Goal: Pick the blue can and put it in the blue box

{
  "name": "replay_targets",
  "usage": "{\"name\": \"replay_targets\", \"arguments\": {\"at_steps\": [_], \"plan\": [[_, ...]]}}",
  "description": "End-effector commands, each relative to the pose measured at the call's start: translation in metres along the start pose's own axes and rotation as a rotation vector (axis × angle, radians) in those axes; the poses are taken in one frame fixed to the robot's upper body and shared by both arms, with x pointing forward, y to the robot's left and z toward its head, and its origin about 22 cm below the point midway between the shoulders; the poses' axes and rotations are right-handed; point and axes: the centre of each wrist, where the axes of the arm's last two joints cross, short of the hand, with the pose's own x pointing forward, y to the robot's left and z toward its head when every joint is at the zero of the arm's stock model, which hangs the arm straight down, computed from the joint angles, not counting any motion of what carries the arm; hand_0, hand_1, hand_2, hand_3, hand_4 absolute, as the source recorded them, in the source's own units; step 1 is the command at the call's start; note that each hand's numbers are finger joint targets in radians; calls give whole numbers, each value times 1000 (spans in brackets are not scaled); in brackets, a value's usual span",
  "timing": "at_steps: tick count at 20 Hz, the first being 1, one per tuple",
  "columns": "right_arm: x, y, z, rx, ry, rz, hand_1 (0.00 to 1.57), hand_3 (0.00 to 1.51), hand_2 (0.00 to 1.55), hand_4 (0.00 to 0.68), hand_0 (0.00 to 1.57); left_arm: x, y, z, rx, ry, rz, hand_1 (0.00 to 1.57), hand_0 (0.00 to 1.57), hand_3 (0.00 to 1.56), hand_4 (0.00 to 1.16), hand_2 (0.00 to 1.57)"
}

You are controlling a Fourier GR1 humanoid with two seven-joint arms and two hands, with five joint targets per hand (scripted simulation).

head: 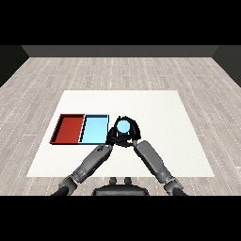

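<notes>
One blue can (123, 126) stands just right of the light blue tray (94, 129), enclosed by both hands: the right hand (133, 132) curls round its right side, the left hand (113, 135) round its left. Probably rigid, light and smooth-walled, it is best gripped across the cylindrical side. Left of the light blue tray lies the red tray (68, 128), both on the white worktop (155, 117).
</notes>
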Motion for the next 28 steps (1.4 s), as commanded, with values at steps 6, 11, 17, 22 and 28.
{"name": "replay_targets", "arguments": {"at_steps": [6, 11, 17, 22, 28], "plan": [[10, 18, -4, 33, -17, 15, 1461, 1370, 1461, 535, 1461, 5, -3, -3, -11, -15, 1, 0, 0, 0, 0, 0], [-11, 15, 8, 48, 2, 11, 1441, 1352, 1448, 487, 1441, 11, -22, -10, -49, -18, -20, 0, 0, 0, 0, 0], [9, 31, 0, 42, -5, 14, 1448, 1365, 1456, 511, 1448, 5, -20, -12, 65, 40, 34, 0, 0, 0, 775, 387], [10, 15, -28, 43, -24, -16, 1426, 1378, 1461, 529, 1426, -2, -8, -21, 140, 76, -96, 1571, 1571, 1472, 1134, 1571], [-9, 20, -6, 39, -7, -3, 1424, 1374, 1456, 531, 1424, 7, -9, -26, 156, 55, -111, 1571, 1571, 1463, 1138, 1554]]}}
